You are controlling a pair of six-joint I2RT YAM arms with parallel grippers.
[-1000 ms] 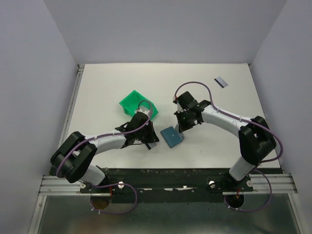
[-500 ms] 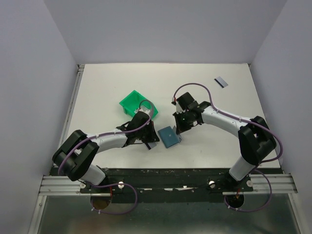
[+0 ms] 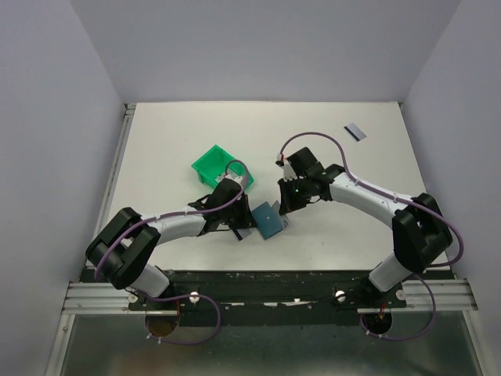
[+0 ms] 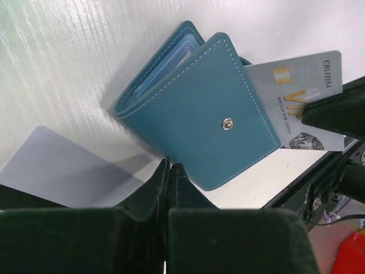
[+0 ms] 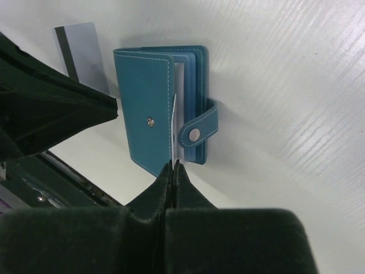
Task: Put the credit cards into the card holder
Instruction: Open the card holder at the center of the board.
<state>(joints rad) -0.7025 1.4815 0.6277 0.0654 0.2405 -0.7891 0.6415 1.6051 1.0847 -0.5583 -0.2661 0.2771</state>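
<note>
Now: VIP card edge-in at holder

Credit card (image 4: pixel 302 97) reads "CHLITINA" and gold "VIP"; the smaller print is too blurred. White ribbed table (image 3: pixel 180 133), grey walls (image 3: pixel 47 117). Card holder (image 4: pixel 194 108), stitched slate-blue w/ metal stud, is held up part-open mid-table. R gripper (image 5: pixel 173 165) is pinched tight on that card, whose edge sits between the holder's leaves. L gripper (image 4: pixel 169 166) has its jaws together at the holder's edge, prob. just touching. Second card (image 4: pixel 63 165) lies flat beside.

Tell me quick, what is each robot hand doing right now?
Left gripper: closed, just touching the card holder edge.
Right gripper: closed on a credit card.
</note>
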